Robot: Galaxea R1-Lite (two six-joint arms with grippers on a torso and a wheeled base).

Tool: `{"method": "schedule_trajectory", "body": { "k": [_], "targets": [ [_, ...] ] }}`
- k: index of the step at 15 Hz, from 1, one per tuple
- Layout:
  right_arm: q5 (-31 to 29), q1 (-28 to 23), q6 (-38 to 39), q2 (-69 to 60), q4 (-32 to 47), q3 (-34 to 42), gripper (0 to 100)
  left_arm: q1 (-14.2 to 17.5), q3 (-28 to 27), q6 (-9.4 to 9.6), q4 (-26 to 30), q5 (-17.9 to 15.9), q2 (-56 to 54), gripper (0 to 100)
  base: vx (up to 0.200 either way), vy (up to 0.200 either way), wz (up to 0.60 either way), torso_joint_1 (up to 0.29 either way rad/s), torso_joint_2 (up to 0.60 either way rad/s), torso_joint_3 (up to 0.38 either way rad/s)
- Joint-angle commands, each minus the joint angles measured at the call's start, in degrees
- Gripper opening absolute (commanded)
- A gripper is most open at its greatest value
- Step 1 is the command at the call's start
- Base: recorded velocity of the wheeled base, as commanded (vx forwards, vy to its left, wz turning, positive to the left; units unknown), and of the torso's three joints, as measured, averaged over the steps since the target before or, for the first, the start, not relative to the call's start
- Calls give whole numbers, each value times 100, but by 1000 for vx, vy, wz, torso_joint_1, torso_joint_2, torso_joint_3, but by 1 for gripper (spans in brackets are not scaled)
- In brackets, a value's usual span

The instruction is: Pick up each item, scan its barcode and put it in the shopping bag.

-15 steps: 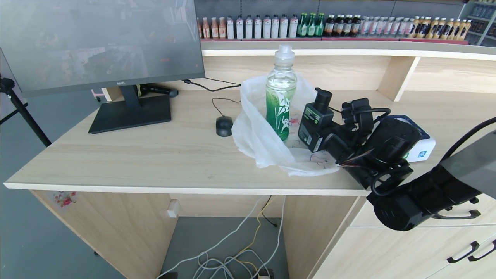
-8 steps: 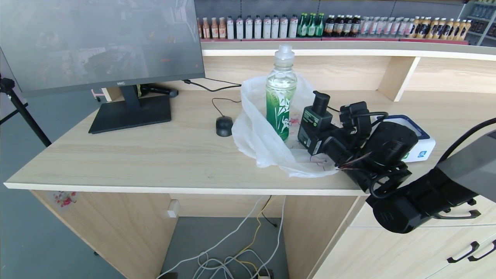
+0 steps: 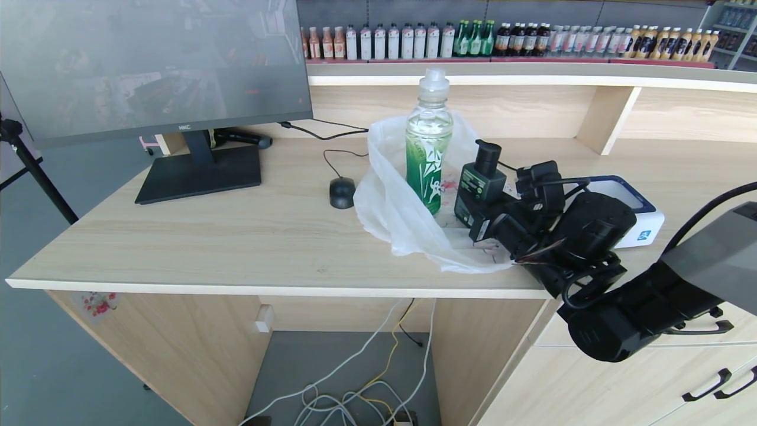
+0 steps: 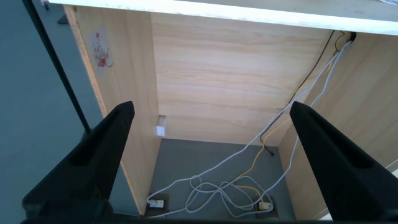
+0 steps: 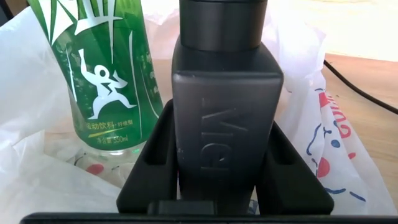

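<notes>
Wooden desk [image 3: 236, 236], bag [image 3: 402, 231] open. Held: dark bottle [image 5: 224, 124], gripped by right fingers [image 5: 152, 165]; to be lowered clear of green bottle [image 3: 427, 165]. Idle: left fingers [image 4: 93, 162], spread.

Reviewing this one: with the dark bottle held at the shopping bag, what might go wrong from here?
1. The dark square black-capped bottle in the right gripper hangs close beside the upright green-labelled clear bottle; a nudge may topple that tall bottle.
2. The white plastic shopping bag lies slack and crumpled; its wall may fold under the dark bottle, leaving it tilted on release.
</notes>
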Motion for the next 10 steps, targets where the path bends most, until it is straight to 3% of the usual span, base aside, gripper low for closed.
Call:
{"method": "schedule_trajectory", "body": {
  "k": [1, 6, 7, 10],
  "targets": [
    [10, 16, -2, 47, -3, 71, 0, 0, 0, -1, -2, 0, -2, 100, 0, 0, 0, 0, 0, 0],
    [10, 34, -20, 47, 6, -17, 0, 0, 0, -1, -2, 0, -2, 100, 0, 0, 0, 0, 0, 0],
    [1, 34, -20, 47, -3, 9, 100, 0, 0, -1, -2, 0, -2, 100, 0, 0, 0, 0, 0, 0],
    [1, 34, -11, 3, -56, -8, 100, 0, 0, -1, -2, 0, -2, 100, 0, 0, 0, 0, 0, 0]
  ]
}}
